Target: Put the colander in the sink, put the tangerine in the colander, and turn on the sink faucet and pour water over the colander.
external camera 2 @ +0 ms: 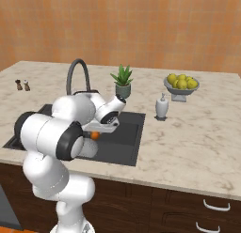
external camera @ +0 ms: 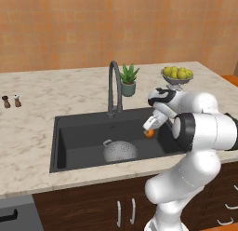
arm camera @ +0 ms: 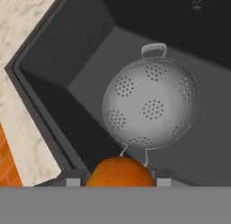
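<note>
The silver colander (external camera: 120,151) (arm camera: 151,103) lies on the floor of the black sink (external camera: 83,132) (arm camera: 76,51), its loop handle toward the faucet side. The orange tangerine (external camera: 149,133) (external camera 2: 94,135) (arm camera: 119,172) sits between the fingers of my gripper (external camera: 150,130) (arm camera: 118,179), which is shut on it. The fruit hangs over the right part of the basin, above and to the right of the colander, apart from it. The dark gooseneck sink faucet (external camera: 114,85) (external camera 2: 77,72) stands behind the basin; no water shows.
A potted plant (external camera: 128,80) stands right of the faucet. A footed bowl of yellow-green fruit (external camera: 177,74) sits at the back right. A white soap dispenser (external camera 2: 162,106) is beside the sink. Two small shakers (external camera: 11,101) stand far left.
</note>
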Robot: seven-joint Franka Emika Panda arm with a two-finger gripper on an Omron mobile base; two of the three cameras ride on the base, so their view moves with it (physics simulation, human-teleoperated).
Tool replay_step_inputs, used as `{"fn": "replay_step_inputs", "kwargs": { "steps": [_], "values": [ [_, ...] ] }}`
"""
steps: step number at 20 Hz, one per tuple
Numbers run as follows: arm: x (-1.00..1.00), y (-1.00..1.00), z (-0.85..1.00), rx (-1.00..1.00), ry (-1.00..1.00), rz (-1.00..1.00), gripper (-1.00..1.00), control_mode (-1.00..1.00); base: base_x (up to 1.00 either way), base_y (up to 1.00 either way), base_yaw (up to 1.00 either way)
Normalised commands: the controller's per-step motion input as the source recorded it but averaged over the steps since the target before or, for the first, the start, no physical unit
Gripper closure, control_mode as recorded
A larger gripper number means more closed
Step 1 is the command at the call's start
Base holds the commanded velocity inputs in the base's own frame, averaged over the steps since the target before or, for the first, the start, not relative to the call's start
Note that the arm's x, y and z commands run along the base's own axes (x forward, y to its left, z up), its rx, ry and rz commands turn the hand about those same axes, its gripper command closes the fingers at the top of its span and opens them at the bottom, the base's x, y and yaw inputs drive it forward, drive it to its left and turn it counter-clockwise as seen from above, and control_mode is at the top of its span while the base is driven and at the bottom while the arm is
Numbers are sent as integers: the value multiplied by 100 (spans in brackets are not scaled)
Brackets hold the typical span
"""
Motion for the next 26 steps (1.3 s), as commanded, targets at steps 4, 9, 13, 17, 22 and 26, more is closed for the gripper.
{"fn": "replay_step_inputs", "kwargs": {
  "steps": [4, 9, 13, 17, 22, 26],
  "values": [
    [13, 18, -34, 0, 0, 0, 100, -100, 0, 0, 0],
    [1, 29, -29, 0, 0, -4, 100, -100, 0, 0, 0],
    [15, 19, -31, 0, 4, -4, 100, -100, 0, 0, 0],
    [18, 7, -33, 0, 8, -4, 100, -100, 0, 0, 0],
    [9, 15, -36, 0, 6, -2, 100, -100, 0, 0, 0],
    [14, 10, -27, 0, 1, -1, 100, -100, 0, 0, 0]
  ]
}}
